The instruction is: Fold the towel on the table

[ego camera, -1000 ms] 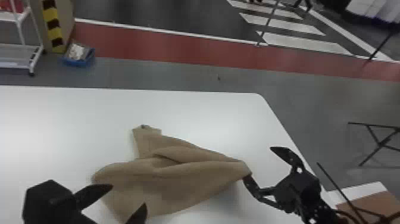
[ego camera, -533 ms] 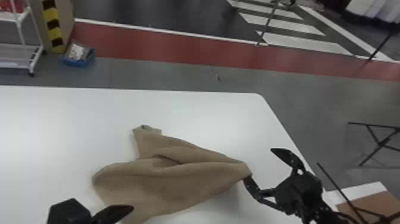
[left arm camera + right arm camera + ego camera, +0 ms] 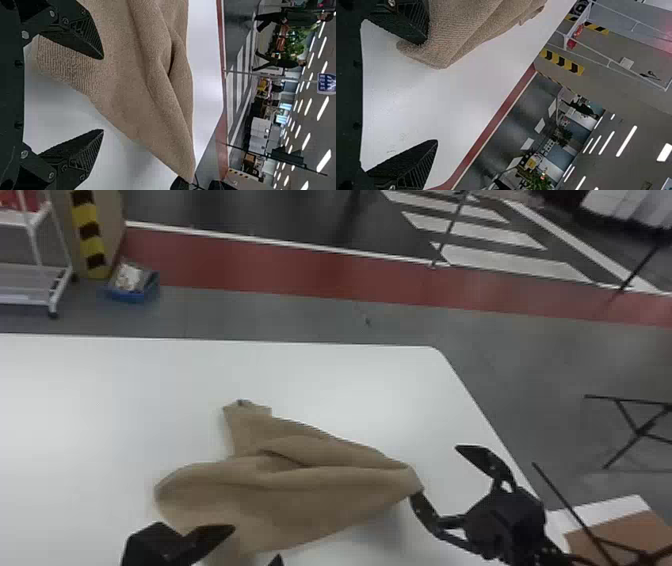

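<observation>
The tan towel (image 3: 300, 495) lies rumpled on the white table (image 3: 125, 390), narrowing to a corner at its right end. Over its near edge, at the bottom of the head view, my left gripper (image 3: 256, 542) is open. In the left wrist view, one finger of the left gripper (image 3: 102, 94) overlaps the towel (image 3: 130, 79) and the other stands over bare table. My right gripper (image 3: 435, 471) is open beside the towel's right corner, its nearer finger against the cloth. The right wrist view has the right gripper (image 3: 430, 91) with one finger at the towel (image 3: 451, 35), the other well apart.
The table's rounded far corner (image 3: 435, 349) and slanting right edge lie beyond the right arm. On the floor stand a white rack (image 3: 37, 270) and a blue bin (image 3: 131, 294). A dark folding stand (image 3: 640, 430) is at the right.
My left gripper has shifted right and toward the near side of the table. The right gripper and the towel look nearly unchanged.
</observation>
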`<state>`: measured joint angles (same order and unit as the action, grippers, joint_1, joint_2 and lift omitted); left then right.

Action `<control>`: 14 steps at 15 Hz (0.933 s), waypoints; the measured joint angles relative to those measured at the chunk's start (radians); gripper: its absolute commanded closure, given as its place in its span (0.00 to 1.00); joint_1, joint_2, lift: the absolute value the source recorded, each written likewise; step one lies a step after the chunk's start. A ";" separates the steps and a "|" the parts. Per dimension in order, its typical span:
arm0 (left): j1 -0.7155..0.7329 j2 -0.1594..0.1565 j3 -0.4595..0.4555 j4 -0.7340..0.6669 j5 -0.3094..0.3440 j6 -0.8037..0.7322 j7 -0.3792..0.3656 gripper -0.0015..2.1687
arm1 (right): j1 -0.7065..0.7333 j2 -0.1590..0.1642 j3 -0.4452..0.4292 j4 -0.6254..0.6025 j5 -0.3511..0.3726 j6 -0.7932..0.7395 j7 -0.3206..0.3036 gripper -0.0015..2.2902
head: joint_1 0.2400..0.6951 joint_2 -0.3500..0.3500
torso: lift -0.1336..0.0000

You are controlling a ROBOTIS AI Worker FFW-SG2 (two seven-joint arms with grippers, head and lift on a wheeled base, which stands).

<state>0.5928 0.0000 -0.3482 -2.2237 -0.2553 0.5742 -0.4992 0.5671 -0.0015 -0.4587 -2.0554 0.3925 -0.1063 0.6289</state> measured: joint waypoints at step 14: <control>0.039 0.000 0.002 -0.008 -0.058 -0.017 0.006 0.23 | 0.010 0.000 0.000 -0.006 -0.024 -0.002 0.001 0.02 | 1.00 0.00 | 0.07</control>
<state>0.6314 0.0000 -0.3459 -2.2316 -0.3136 0.5577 -0.4928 0.5770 -0.0015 -0.4588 -2.0617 0.3681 -0.1080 0.6303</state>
